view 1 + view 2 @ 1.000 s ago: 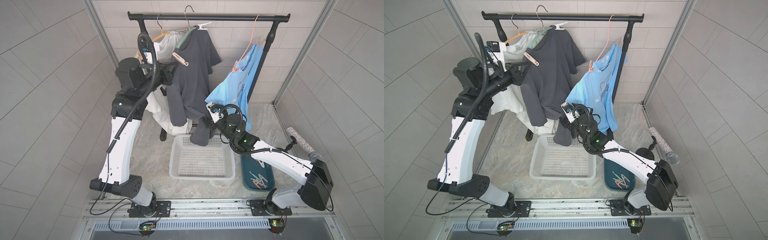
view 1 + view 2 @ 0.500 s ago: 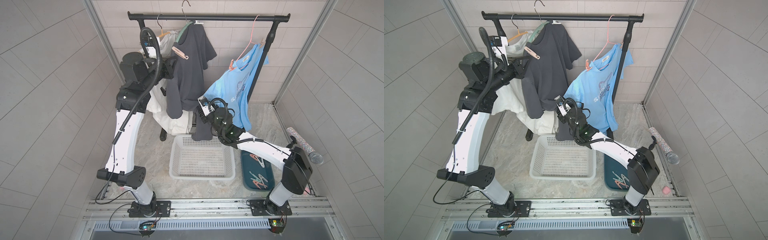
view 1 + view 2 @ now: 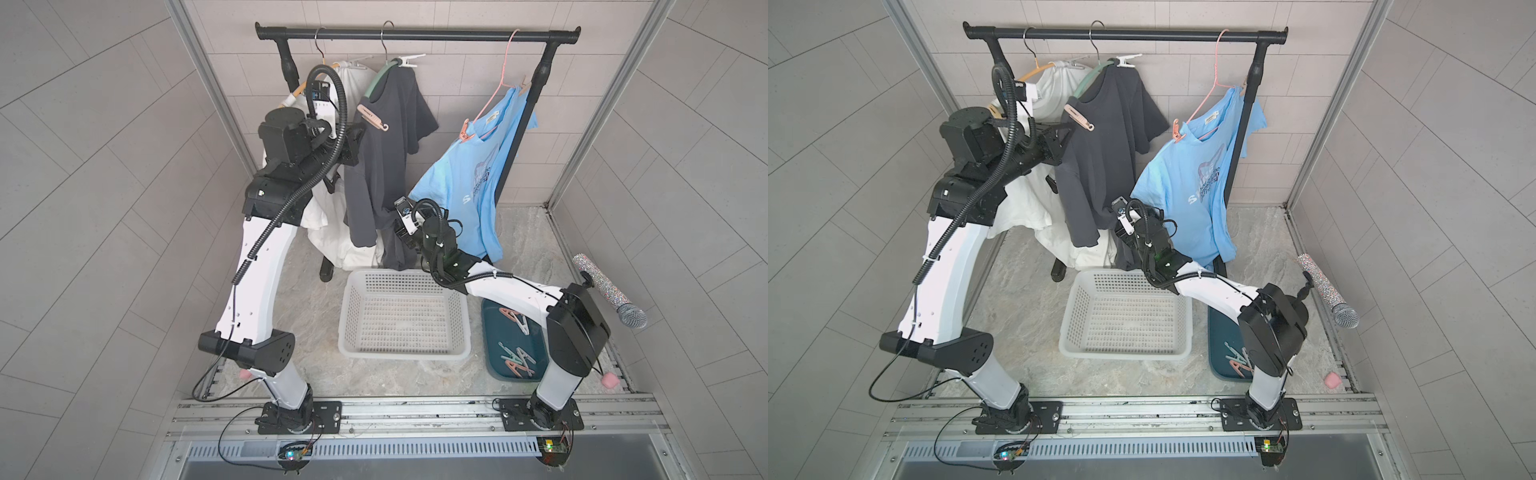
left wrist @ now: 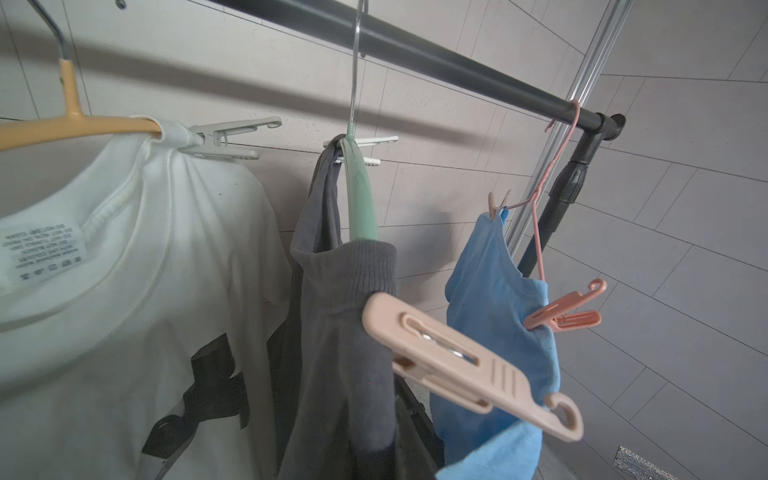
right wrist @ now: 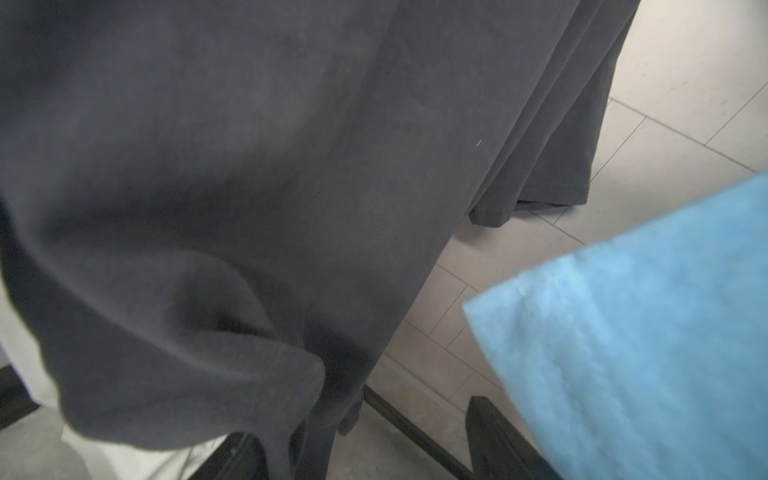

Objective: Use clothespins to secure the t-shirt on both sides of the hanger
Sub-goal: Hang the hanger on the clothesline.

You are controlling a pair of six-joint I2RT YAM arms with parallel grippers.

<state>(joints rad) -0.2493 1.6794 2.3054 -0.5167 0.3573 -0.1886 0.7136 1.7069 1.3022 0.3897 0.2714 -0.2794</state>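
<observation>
The dark grey t-shirt (image 3: 382,166) hangs on the green hanger (image 3: 376,81) at upper centre in both top views. A peach clothespin (image 3: 372,116) grips its near shoulder and a white clothespin (image 3: 409,61) sits by the hook. The left gripper (image 3: 1064,139) is spread open beside the peach one. The right gripper (image 5: 353,453) is spread at the hem. Spare clothespins (image 3: 515,357) lie in the teal tray (image 3: 498,328), lower right.

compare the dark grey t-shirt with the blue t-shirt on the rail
The grey t-shirt is plain and dark; the blue t-shirt is light with a chest print. The grey t-shirt sits on a thick green hanger, the blue t-shirt on a thin pink wire hanger. The grey t-shirt has one peach clothespin and one white clothespin; neither of the blue t-shirt's two clothespins is white. Both hang from the black rail, pinned at each shoulder.
</observation>
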